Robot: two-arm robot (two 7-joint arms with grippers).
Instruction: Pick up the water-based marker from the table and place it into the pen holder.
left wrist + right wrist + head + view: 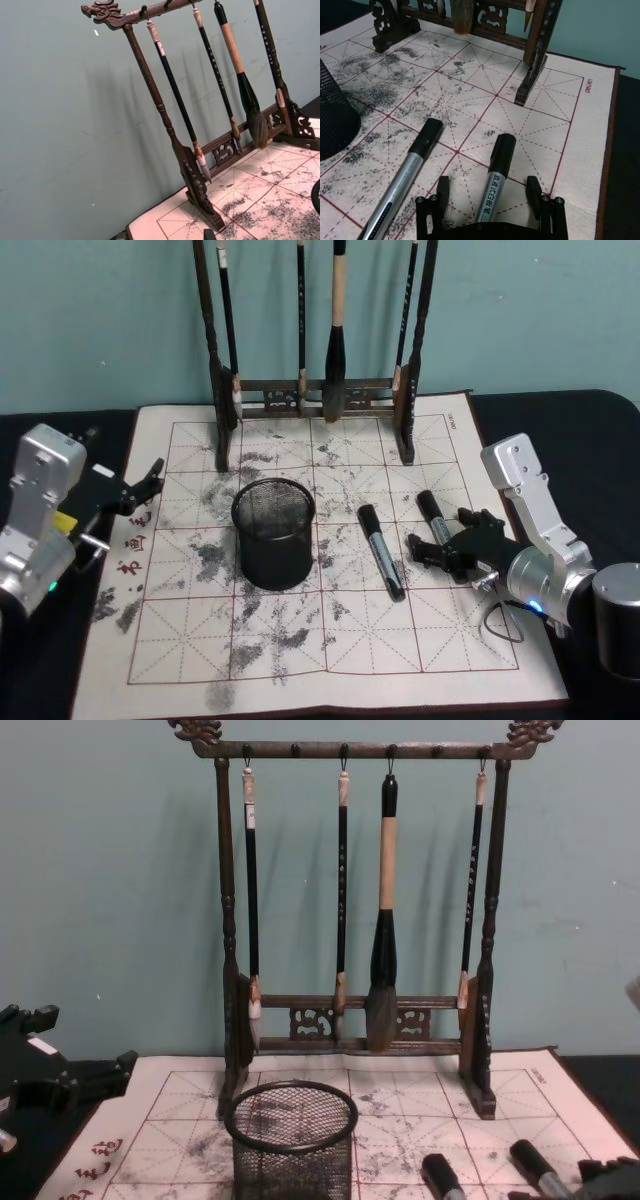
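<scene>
right gripper (444, 538) | fingers (533, 187) apart, straddling water-based marker (493, 182) | marker flat on mat (300, 660), 3 o'clock of pen holder (275, 558) | left gripper (145, 488) parked 9 o'clock, fingers apart

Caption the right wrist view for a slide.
Open right tool straddling the marker on the gridded mat, second marker alongside.

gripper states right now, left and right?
Left gripper: open, empty, by the mat's left edge.
Right gripper: open, straddling the right-hand marker, not gripping.
</scene>
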